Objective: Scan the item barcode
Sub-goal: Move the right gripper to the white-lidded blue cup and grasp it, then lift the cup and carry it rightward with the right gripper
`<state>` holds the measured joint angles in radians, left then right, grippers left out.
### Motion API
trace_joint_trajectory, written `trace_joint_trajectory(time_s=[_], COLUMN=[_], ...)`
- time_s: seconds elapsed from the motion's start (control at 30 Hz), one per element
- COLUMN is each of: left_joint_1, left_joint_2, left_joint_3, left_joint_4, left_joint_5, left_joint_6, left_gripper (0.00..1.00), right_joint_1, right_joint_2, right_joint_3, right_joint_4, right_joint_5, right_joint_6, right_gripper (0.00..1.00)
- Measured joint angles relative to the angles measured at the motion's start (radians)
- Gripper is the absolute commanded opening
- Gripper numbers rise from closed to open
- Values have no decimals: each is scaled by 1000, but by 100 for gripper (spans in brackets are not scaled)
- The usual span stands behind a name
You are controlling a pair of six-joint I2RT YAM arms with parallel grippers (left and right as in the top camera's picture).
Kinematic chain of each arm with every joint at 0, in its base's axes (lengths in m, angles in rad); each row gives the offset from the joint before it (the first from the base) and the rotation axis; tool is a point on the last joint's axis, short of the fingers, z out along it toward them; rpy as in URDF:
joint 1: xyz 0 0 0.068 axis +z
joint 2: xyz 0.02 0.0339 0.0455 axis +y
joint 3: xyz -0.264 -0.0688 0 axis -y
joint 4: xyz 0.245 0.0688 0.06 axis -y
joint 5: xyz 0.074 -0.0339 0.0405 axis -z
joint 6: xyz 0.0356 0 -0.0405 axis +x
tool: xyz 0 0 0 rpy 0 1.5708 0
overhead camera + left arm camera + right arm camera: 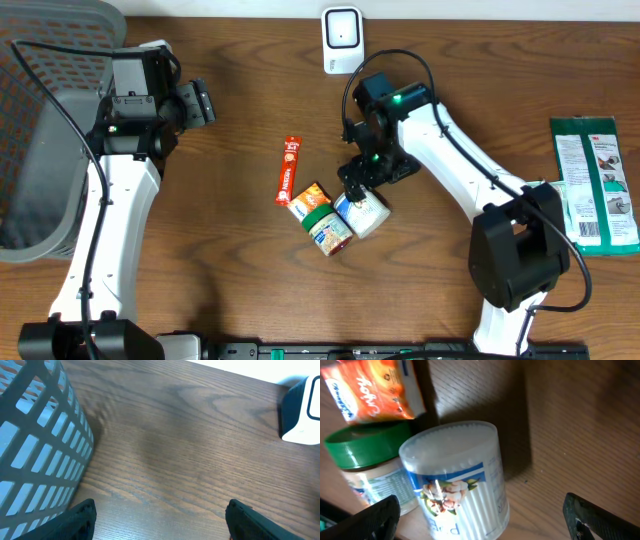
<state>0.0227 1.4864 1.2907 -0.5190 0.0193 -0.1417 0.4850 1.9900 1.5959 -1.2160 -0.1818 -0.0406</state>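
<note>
while right end effector [355,188] gapes over swab tub [368,213], left end effector [207,100] spread beside basket [40,445]

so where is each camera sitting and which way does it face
Overhead: above the table, looking straight down; shows left arm and right arm.
Left wrist: on the left arm, raised, facing along the table toward basket and scanner; left fingers, open, at the bottom.
Right wrist: on the right arm, looking down at tub, jar and packet; right fingers, open, at the bottom.
Shared: overhead and right wrist both see tub, jar, packet.
</note>
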Motion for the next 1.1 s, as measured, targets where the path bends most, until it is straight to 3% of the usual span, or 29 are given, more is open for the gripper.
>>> trace_joint_trajectory(time_s=[0.57,1.1], left_joint_1=[0,0], left_joint_2=[0,0], left_joint_3=[0,0], left_joint_4=[0,0], left_joint_5=[0,0], left_joint_6=[0,0], left_gripper=[83,83], right_joint_1=[-19,-71], right_joint_2=[-1,-1], right_joint_3=[-85,-85], right_joint_4=[46,63], right_joint_5=[196,224], right_joint_6=[48,55], right_gripper=[99,99])
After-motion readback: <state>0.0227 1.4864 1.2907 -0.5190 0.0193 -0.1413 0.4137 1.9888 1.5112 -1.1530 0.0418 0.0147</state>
